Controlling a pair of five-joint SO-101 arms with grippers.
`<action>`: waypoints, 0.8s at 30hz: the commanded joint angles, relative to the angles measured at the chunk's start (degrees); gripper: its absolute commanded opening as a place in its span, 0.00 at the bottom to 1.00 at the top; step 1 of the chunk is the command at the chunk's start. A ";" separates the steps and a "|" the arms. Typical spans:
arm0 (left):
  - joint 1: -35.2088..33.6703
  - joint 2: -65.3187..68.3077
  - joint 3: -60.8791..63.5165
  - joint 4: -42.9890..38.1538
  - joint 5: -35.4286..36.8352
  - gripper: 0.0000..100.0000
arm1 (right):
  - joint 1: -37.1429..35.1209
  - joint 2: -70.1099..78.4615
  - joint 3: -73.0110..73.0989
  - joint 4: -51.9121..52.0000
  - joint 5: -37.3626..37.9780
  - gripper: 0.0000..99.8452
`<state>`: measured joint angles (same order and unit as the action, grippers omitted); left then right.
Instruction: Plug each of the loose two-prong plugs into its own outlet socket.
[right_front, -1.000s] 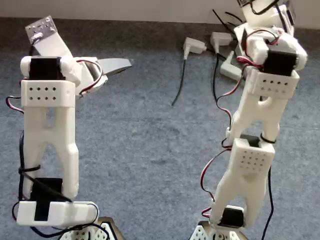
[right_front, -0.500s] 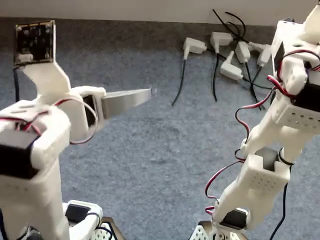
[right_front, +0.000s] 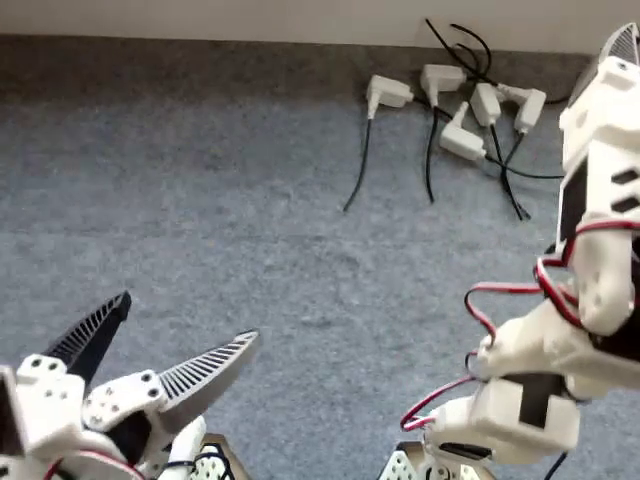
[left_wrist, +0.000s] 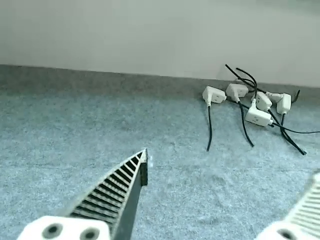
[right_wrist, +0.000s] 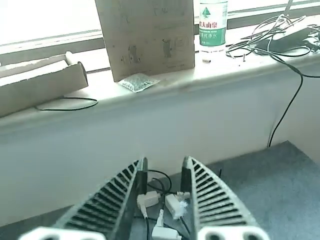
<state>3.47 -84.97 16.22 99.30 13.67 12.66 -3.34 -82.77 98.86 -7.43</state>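
Grey-blue carpet (right_front: 200, 200) covered the floor and ran right back to a plain pale wall (left_wrist: 150, 35). Up above, a white window ledge (right_wrist: 225, 67) sat in bright daylight. It carried an upright brown cardboard sheet (right_wrist: 145, 35), a long cardboard box (right_wrist: 40, 87) lying flat, a clear bottle (right_wrist: 213, 25), a small bag (right_wrist: 138, 82) and a tangle of dark cables (right_wrist: 280, 35).

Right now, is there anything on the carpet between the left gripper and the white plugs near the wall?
Nothing visible does. Bare grey carpet lies between the open left gripper and the white plugs by the wall. Their black cables trail toward the gripper, lying flat.
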 joint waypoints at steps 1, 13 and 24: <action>0.57 -8.04 5.76 -5.54 -0.35 0.26 | 0.22 -11.91 16.84 2.33 -1.93 0.12; 0.92 -19.03 18.15 -13.45 -0.26 0.02 | -5.05 -43.30 80.04 -2.68 -0.70 0.11; 0.92 -19.12 37.05 -13.89 -0.62 0.03 | -18.86 -80.31 127.69 -15.08 8.70 0.11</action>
<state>3.21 -103.78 48.04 85.76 13.67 -4.40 -73.85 33.71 87.87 -2.51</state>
